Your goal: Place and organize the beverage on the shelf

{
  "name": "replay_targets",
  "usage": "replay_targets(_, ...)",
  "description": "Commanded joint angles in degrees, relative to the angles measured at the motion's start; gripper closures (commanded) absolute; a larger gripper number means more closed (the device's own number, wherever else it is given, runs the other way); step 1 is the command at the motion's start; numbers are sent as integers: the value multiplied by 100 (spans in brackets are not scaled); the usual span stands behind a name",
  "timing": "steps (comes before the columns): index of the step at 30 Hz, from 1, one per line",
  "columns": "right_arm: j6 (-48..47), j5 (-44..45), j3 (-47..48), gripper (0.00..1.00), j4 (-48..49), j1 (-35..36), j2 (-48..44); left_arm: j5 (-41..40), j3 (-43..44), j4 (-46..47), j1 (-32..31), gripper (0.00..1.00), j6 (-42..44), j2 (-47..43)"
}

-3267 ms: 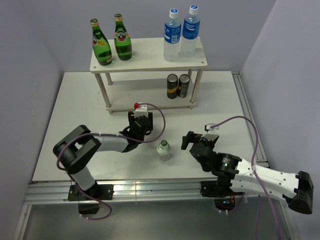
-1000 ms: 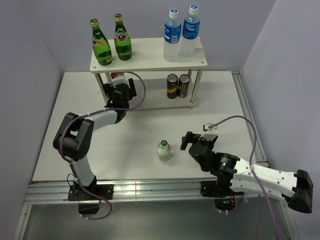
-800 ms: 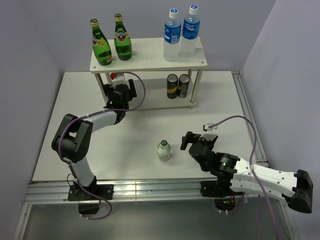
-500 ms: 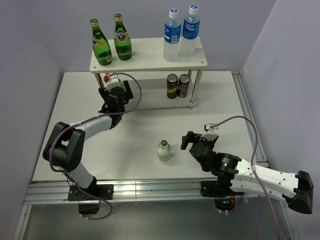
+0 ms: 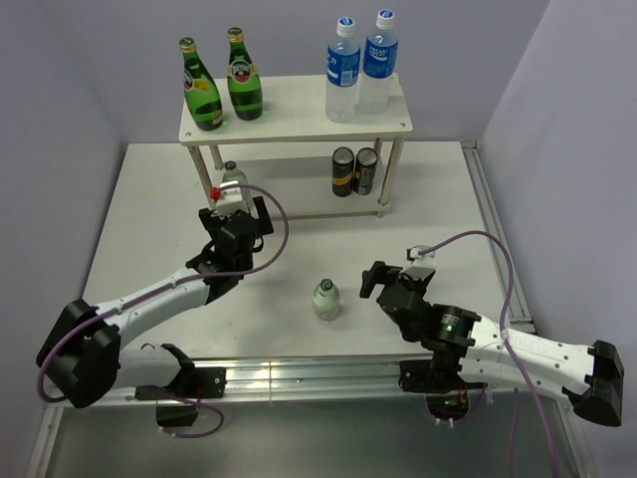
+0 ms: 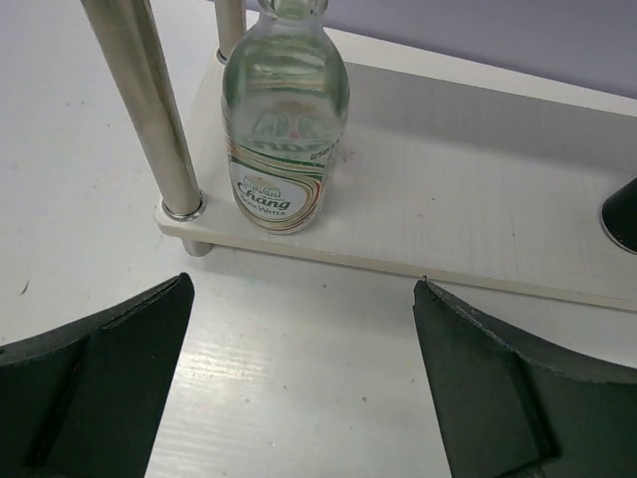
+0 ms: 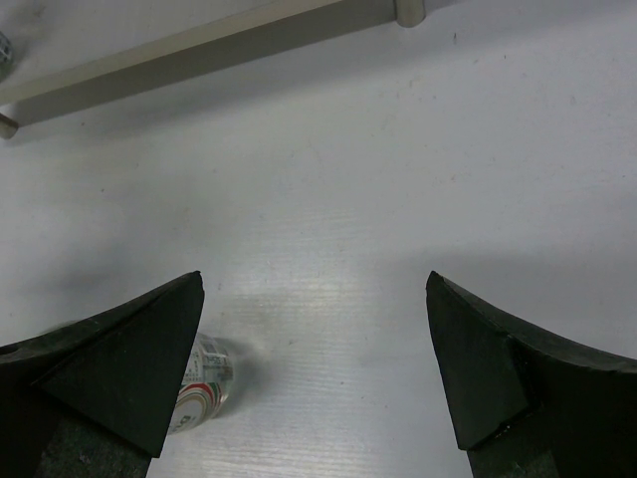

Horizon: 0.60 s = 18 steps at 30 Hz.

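Top external, set against a second back: found the left tool drawn away from the shelf toward the near side of the worktop, fingers spread wide, gripping nothing. Spotted one small clear bottle now uncovered, upright on the left end of the lower board, just beside the front-left leg, free of the tool. Counted that as one more drink delivered.

Logged the right tool as unmoved, likewise released and empty, near the last small bottle on the worktop but not touching it. Judged seven of eight shelved: green bottles top left, blue-labelled bottles top right. Reckoned the worktop bottle comes next, best set beside its twin, away from the dark cans on the lower right.

Materials, from the left wrist view:
- Noted the shelved small bottle as clear, round-shouldered, narrowing to a neck, with a printed band low on the body; cap cut off by the frame.
- Read the boards as pale, matte, faintly ribbed.
- Read the leg as round, with a dull metallic sheen.
- Found the worktop white, slightly glossy.
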Motion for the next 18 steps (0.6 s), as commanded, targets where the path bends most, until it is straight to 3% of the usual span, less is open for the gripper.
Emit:
replay_targets(1, 14, 122, 57, 0, 167, 26, 21, -395, -32, -449, -57, 1, -261, -309)
replay_targets(5, 32, 131, 31, 0, 140, 26, -32, -281, -58, -1047, -214, 1, -779, -511)
replay_targets(8, 14, 122, 22, 0, 158, 26, -49, -184, -234, -1502, -679, 1, -1367, -783)
replay_targets(14, 14, 140, 84, 0, 158, 34, 143, 62, -699, -2287, -2006, 1, -2090, -1424)
replay_targets(18, 67, 175, 110, 0, 132, 34, 188, -490, -1025, -2882, -3156, 1, -2852, -1697)
